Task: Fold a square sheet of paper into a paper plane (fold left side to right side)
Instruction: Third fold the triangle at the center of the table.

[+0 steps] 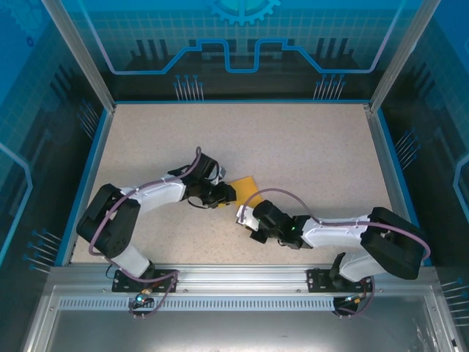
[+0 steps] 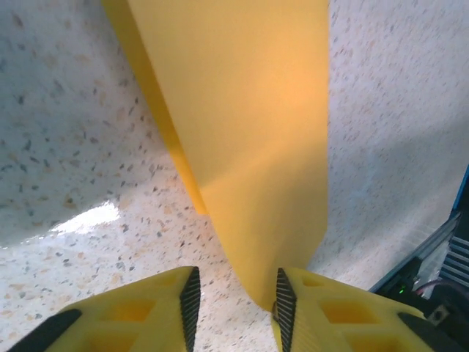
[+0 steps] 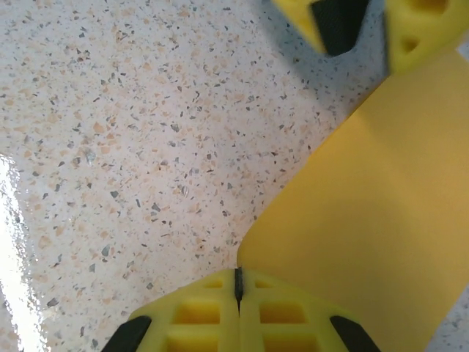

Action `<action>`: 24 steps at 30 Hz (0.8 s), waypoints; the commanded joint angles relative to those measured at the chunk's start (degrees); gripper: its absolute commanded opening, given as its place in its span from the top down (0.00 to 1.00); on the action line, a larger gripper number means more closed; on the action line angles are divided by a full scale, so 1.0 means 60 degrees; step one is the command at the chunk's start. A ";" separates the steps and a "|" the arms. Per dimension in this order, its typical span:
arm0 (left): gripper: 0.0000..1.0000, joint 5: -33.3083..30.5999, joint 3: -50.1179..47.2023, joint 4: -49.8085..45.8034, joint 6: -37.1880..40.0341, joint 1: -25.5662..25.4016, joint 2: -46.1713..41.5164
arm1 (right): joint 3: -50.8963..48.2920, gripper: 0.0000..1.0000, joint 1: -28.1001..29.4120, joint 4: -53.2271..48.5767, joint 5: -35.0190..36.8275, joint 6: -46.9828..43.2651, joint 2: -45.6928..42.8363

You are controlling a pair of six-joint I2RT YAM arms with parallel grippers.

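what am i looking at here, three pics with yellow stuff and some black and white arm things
These are two robot arms bolted at the near edge of a speckled table, seen from a camera above. The other two pictures come from small cameras on each arm's wrist, looking past its own yellow fingers.

The yellow stuff is a sheet of paper lying between the arms, which the robot is meant to fold.

In the left wrist picture, the left hand has its fingers parted, with a raised edge of the paper running down between them.

In the right wrist picture, the right hand has its fingers pressed shut at the paper's corner. Whether it pinches the paper I cannot tell.
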 commanded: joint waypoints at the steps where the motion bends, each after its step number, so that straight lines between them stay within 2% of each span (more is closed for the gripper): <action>1: 0.73 0.0184 0.0827 -0.0468 0.0585 0.0063 0.0300 | 0.0417 1.00 -0.0311 -0.0529 -0.1147 0.0494 -0.0171; 4: 0.81 0.0456 0.1591 -0.0313 0.0777 0.0041 0.1151 | 0.0637 1.00 -0.0531 -0.0740 -0.1604 0.0690 0.0015; 12: 0.90 0.0835 0.3497 -0.0493 0.1279 -0.0026 0.3677 | 0.0935 1.00 -0.1021 -0.0752 -0.2684 0.1066 0.0565; 24: 0.95 0.0659 0.3746 -0.0716 0.1607 -0.0276 0.4727 | 0.1315 1.00 -0.2838 -0.0973 -0.5353 0.1579 0.1030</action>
